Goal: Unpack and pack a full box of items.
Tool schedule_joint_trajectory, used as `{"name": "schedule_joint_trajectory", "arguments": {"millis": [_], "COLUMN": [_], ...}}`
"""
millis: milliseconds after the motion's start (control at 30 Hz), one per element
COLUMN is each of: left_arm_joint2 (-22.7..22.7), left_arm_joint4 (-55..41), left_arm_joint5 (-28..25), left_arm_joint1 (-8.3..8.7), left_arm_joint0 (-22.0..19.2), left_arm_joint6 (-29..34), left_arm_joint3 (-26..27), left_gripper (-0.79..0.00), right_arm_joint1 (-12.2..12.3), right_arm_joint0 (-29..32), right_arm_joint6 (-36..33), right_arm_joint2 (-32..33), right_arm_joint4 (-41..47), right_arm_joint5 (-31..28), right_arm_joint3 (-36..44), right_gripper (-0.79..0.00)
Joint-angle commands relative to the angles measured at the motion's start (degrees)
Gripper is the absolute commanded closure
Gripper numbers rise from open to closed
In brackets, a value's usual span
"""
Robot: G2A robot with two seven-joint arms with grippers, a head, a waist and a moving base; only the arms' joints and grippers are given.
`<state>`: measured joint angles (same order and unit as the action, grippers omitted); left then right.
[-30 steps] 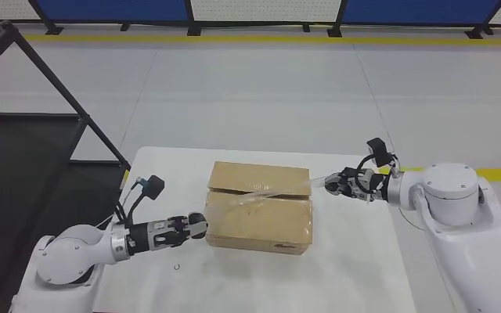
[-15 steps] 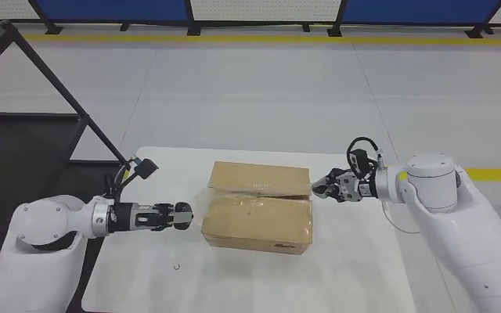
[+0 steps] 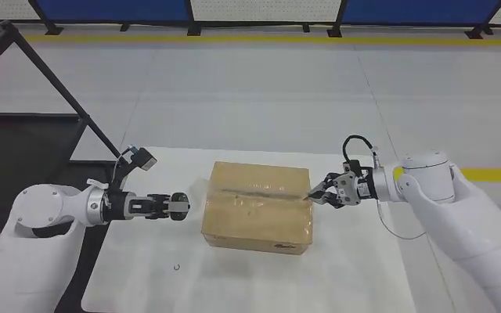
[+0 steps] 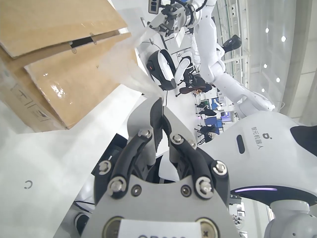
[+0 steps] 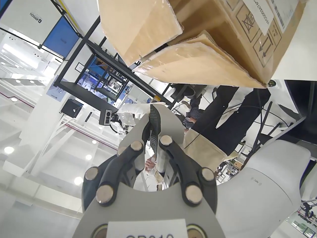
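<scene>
— So, what did the left gripper (image 4: 159, 105) have?
— Its fingers were pinched tight on clear tape (image 4: 133, 75) stretched from the box (image 3: 258, 207).
— And the right gripper (image 5: 154, 111)?
— Clenched on tape too, at the box's opposite side. The box sat in the middle of the white table (image 3: 352, 266), its top flaps slightly parted

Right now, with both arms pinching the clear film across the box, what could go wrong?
The clear film is held only at the tips of the left gripper's fingers, so it may slip out. It is stretched thin toward the right gripper and could tear. It clings to the box, which nothing holds down; an uneven pull might drag it.
</scene>
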<state>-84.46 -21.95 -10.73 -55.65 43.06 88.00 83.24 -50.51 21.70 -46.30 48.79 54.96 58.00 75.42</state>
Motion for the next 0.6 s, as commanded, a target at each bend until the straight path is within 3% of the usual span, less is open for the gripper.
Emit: {"name": "schedule_joint_trajectory", "arguments": {"millis": [0,133,267,433,567], "left_arm_joint2": [0.22,0.35,0.78,5.45,9.19], "left_arm_joint4": [-0.03,-3.29,-9.01,-10.59,-12.19], "left_arm_joint5": [0.11,2.79,6.44,11.73,12.39], "left_arm_joint1": [-0.03,0.07,0.11,0.56,1.14], "left_arm_joint0": [0.59,0.32,-2.59,-6.08,-8.2], "left_arm_joint6": [-1.48,-2.46,0.0,0.0,0.0], "left_arm_joint3": [0.33,-2.4,-8.95,-14.53,-17.49], "left_gripper": [0.0,0.0,0.0,0.0,0.0], "right_arm_joint1": [0.0,-0.2,-0.43,-0.88,-1.49], "right_arm_joint0": [0.0,1.64,1.33,-2.42,-6.38], "right_arm_joint6": [0.0,3.74,4.26,3.79,3.25], "right_arm_joint2": [-0.01,0.88,-0.71,-6.88,-11.56], "right_arm_joint4": [0.01,2.14,3.67,4.63,6.68], "right_arm_joint5": [0.0,-0.53,0.0,0.0,0.0], "right_arm_joint3": [0.0,-0.34,-2.66,-7.26,-10.32], "right_gripper": [0.0,0.0,0.0,0.0,0.0]}}
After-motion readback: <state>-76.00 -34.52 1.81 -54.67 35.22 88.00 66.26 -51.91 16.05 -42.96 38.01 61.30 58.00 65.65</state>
